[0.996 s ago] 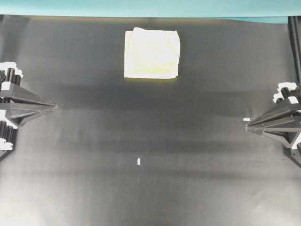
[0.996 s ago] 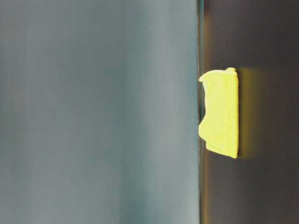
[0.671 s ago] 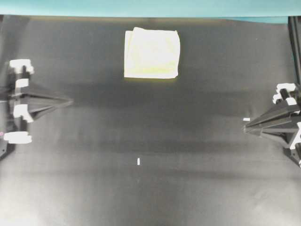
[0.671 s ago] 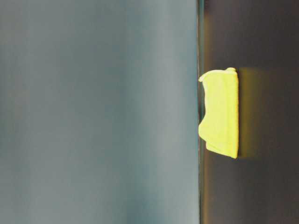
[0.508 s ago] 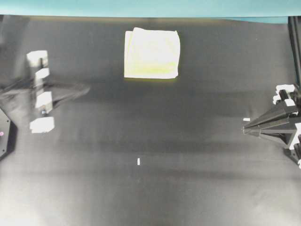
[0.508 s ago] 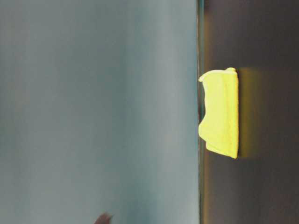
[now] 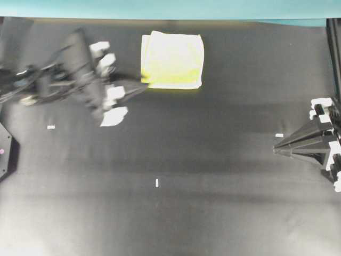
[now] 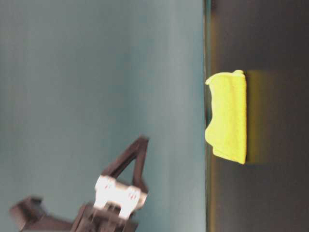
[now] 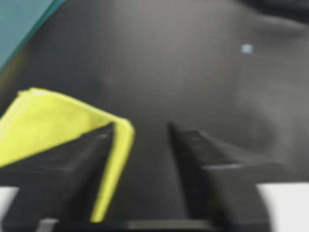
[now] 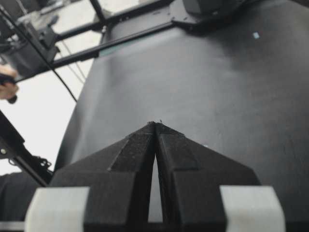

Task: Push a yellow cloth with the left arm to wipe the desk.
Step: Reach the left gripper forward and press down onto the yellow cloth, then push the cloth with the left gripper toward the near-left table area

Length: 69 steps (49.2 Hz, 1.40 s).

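A: We see the folded yellow fabric cloth (image 7: 172, 60) lying flat near the teal strip (image 7: 170, 9) edging the matte black desk (image 7: 213, 160).

B: Yep, our blurred left gripper (image 7: 139, 87), fingers spread, points at its lower-left corner. The right gripper (image 7: 276, 150) sits pinched together, well apart. Tiny white tape marks (image 7: 157, 183) dot the desk.

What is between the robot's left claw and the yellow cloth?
Nothing visible. The left gripper sits right at the near corner of the yellow cloth, its jaws apart, with only bare black desk between them. The right gripper rests far off to the side.
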Each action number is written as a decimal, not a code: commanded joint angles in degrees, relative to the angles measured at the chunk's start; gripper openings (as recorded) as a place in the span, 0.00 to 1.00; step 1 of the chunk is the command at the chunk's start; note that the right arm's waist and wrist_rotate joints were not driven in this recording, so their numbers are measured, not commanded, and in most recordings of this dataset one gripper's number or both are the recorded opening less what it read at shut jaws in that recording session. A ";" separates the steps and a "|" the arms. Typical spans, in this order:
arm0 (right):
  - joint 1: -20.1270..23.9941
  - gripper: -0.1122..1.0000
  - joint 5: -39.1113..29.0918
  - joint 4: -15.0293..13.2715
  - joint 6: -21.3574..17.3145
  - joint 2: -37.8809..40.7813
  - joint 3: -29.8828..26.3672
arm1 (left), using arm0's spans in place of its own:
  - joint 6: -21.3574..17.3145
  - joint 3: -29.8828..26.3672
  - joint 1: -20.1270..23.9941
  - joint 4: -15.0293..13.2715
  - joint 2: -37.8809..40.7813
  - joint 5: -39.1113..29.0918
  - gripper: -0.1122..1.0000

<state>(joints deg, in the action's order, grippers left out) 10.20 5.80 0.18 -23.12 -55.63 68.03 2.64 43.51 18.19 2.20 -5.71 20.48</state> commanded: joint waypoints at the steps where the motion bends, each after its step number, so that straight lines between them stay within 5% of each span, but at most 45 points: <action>1: 0.00 0.10 -0.26 0.00 0.00 0.35 -0.26 | 0.09 -3.87 2.02 0.26 4.48 0.62 0.62; 8: -0.09 0.10 -1.58 0.09 -0.09 0.44 0.09 | 0.18 -8.00 4.66 0.18 11.25 0.62 0.88; 35: 0.00 0.10 -2.72 0.09 0.00 0.18 0.44 | -0.26 -19.86 9.32 0.26 30.76 -1.93 0.84; 46: 0.00 0.10 -2.72 0.00 0.00 0.18 0.53 | -0.70 -18.63 9.05 0.26 30.67 -5.62 0.84; 69: 0.00 0.10 -2.46 0.09 0.00 0.18 0.62 | 0.09 -6.59 6.15 0.35 24.35 -2.90 0.85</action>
<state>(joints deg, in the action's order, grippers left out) 10.20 2.72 0.18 -23.12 -55.72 68.99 2.55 34.37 26.02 2.29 20.57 16.79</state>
